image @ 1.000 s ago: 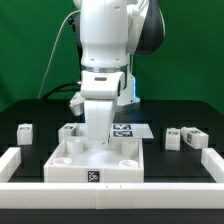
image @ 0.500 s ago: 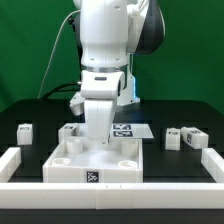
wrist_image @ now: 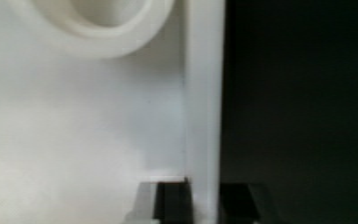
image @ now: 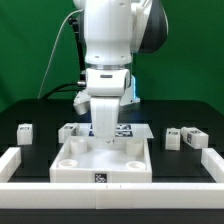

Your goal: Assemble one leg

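My gripper reaches down onto the far rim of the large white square tray piece, which lies in the middle of the table. In the wrist view the gripper has one dark finger on each side of the tray's raised rim and is shut on it. A round socket of the tray shows close by. Several legs lie loose on the black table: one leg at the exterior view's left, one leg behind the tray, and two legs at the right.
The marker board lies flat behind the tray. A low white wall runs along the front of the table and up both sides. A green backdrop stands behind the arm.
The gripper and the tray piece have shifted together toward the exterior view's right. The legs have not moved.
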